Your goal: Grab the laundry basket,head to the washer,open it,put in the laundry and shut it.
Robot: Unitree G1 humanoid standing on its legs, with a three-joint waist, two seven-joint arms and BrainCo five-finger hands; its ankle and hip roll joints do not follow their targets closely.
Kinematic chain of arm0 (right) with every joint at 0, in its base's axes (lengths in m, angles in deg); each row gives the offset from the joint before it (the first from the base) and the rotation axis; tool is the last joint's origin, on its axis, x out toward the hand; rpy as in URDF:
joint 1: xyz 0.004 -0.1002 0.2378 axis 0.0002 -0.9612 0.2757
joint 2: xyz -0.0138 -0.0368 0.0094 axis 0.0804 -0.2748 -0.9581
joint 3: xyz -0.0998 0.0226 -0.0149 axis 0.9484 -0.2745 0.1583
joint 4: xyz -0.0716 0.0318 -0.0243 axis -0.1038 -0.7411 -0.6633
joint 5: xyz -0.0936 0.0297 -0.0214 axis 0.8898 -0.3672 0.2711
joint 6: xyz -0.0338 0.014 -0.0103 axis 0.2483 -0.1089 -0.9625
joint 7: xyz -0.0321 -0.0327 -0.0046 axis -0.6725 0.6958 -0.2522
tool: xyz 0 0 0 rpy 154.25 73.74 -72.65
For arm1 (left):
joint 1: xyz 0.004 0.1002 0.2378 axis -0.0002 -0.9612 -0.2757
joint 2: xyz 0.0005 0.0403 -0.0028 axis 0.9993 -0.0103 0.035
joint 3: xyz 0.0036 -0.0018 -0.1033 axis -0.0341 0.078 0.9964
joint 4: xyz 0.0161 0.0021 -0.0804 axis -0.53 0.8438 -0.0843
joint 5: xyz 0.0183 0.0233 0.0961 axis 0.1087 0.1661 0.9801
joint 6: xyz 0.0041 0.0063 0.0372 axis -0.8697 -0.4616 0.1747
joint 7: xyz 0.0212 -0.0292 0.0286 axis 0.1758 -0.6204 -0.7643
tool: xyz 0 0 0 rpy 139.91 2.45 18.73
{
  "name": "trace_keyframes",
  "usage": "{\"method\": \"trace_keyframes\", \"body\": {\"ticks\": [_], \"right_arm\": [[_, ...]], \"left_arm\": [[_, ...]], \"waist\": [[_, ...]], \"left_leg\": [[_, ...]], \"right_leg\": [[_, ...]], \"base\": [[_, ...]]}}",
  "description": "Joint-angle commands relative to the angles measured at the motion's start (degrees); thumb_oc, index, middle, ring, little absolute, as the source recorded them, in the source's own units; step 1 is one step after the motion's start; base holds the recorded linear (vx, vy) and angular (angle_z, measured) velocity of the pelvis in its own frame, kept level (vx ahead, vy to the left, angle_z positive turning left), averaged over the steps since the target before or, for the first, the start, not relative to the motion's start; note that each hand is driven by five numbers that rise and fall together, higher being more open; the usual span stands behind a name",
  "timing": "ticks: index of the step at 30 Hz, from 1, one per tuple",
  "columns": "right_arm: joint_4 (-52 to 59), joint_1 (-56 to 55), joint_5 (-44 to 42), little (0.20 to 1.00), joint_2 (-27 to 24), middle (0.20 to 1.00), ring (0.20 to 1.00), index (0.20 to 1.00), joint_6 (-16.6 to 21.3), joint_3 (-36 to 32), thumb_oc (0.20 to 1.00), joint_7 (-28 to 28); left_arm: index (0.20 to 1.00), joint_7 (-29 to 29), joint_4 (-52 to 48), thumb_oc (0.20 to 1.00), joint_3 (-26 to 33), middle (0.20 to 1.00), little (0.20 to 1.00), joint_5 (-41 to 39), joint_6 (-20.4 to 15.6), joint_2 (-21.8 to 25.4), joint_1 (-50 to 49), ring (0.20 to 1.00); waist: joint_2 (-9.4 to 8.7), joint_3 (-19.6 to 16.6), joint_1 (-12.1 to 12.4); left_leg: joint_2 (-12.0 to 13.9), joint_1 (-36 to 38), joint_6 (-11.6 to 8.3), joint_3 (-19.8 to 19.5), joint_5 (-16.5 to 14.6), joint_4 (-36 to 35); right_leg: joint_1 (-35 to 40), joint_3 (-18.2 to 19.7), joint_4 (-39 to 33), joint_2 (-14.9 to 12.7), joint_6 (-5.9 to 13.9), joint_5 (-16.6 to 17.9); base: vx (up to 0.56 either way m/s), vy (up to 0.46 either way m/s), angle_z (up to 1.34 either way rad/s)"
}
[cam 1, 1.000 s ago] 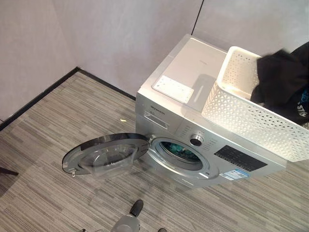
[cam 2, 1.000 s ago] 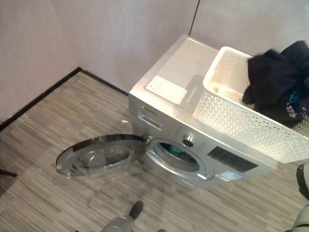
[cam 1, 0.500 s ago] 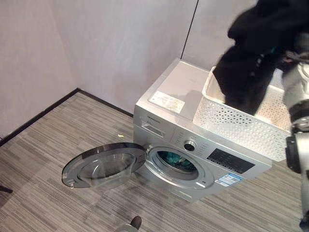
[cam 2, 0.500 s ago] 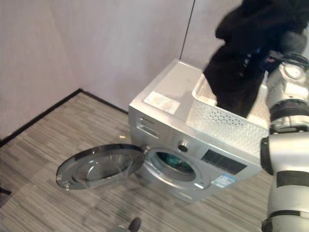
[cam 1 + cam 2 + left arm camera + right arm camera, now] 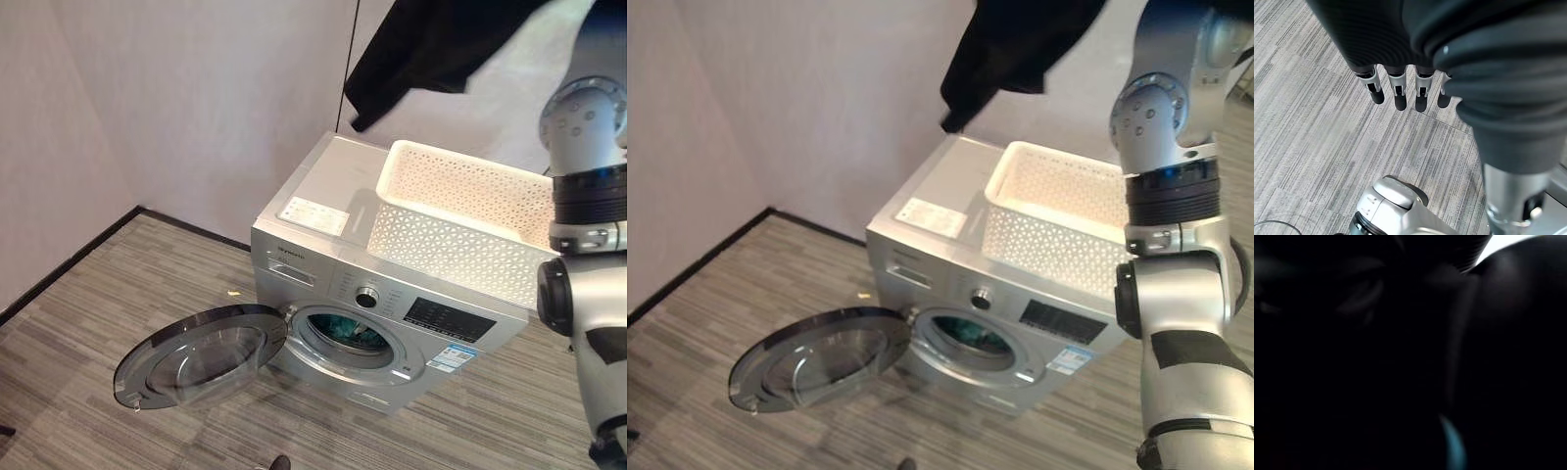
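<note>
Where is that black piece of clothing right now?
The black garment hangs high in the eye views, lifted on the robot's right side above the white basket that sits on top of the washer.

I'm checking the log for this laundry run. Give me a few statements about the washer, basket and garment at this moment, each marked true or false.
1. The washer door hangs open. True.
2. The white laundry basket sits on the floor. False: it rests on top of the washer.
3. The black garment hangs in the air above the washer, clear of the basket. True.
4. The drum is empty. False: something teal shows inside the opening.
5. The left hand holds the garment. False: its fingers hang straight over the floor, holding nothing.
</note>
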Motion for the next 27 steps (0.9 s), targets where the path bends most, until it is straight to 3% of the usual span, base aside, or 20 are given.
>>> {"method": "trace_keyframes", "body": {"ticks": [1,5,9,12,14,15,18,27], "right_arm": [[-1.1,2.0,1.8,0.200,-3.5,0.200,0.200,0.200,3.9,0.1,0.200,-2.7],[0.5,-1.1,1.8,0.200,-3.8,0.200,0.200,0.200,4.2,-0.7,0.200,-3.1],[5.0,-6.8,1.6,0.200,0.7,0.200,0.200,0.200,4.5,-2.4,0.200,-2.6],[10.0,-12.1,3.9,0.200,6.2,0.200,0.200,0.200,4.7,-4.4,0.200,-3.6],[14.4,-17.6,11.9,0.200,11.3,0.200,0.200,0.200,2.9,-5.4,0.200,-8.7],[17.6,-20.1,14.0,0.200,13.1,0.200,0.200,0.200,1.5,-4.9,0.200,-8.7],[24.5,-26.3,16.3,0.200,16.7,0.200,0.200,0.200,-0.8,-2.6,0.200,-6.2],[34.6,-41.9,11.0,0.200,24.1,0.200,0.200,0.200,-2.9,3.8,0.200,3.3]], "left_arm": [[1.000,1.5,5.9,1.000,0.0,1.000,1.000,-1.0,0.1,0.9,1.4,1.000],[1.000,1.6,6.0,1.000,0.4,1.000,1.000,-0.7,0.3,0.8,1.2,1.000],[1.000,2.0,5.8,1.000,0.9,1.000,1.000,-0.9,0.7,0.6,1.2,1.000],[1.000,2.4,5.4,1.000,0.8,1.000,1.000,-0.7,0.9,-0.1,1.2,1.000],[1.000,2.9,5.4,1.000,0.9,1.000,1.000,-0.2,1.2,-0.9,1.3,1.000],[1.000,3.0,5.4,1.000,1.2,1.000,1.000,0.0,1.4,-1.1,1.3,1.000],[1.000,3.1,5.0,1.000,2.3,1.000,1.000,0.8,1.6,-1.5,1.0,1.000],[1.000,3.1,5.5,1.000,6.6,1.000,1.000,1.2,1.5,-1.8,-0.8,1.000]], "waist": [[-0.87,-2.8,-0.1],[-0.57,-2.7,-0.7],[0.18,-2.5,-1.3],[1.02,-2.2,-1.6],[1.72,-2.0,-1.7],[1.90,-1.9,-1.8],[2.36,-1.6,-2.0],[4.03,-0.3,-2.9]], "left_leg": [[4.7,1.8,-1.11,-0.4,-4.6,0.9],[4.8,2.3,-1.08,-0.2,-4.9,1.0],[5.0,3.2,-0.78,0.4,-5.3,1.2],[4.9,3.6,-0.62,0.8,-5.5,1.3],[4.8,3.9,-0.37,0.9,-5.7,1.5],[4.8,4.0,-0.32,1.1,-5.7,1.6],[4.9,4.2,-0.16,1.5,-5.8,1.7],[5.1,4.4,-0.13,2.8,-5.2,1.4]], "right_leg": [[-2.3,-1.3,0.2,-6.0,4.23,5.8],[-2.1,-0.9,0.3,-5.8,4.14,5.6],[-1.9,0.1,0.5,-5.8,3.98,5.5],[-1.7,0.5,0.5,-5.9,3.95,5.4],[-1.8,1.1,0.5,-6.0,3.89,5.5],[-1.8,1.3,0.6,-6.0,3.85,5.5],[-1.9,1.9,0.7,-6.3,3.82,5.7],[-2.6,3.2,0.4,-6.7,3.76,6.4]], "base": [[0.01,-0.034,-0.11],[0.00,-0.018,-0.04],[-0.01,-0.009,-0.10],[-0.01,0.001,-0.16],[0.00,0.011,-0.09],[-0.02,0.006,-0.08],[-0.02,0.000,-0.15],[-0.02,-0.005,-0.06]]}}
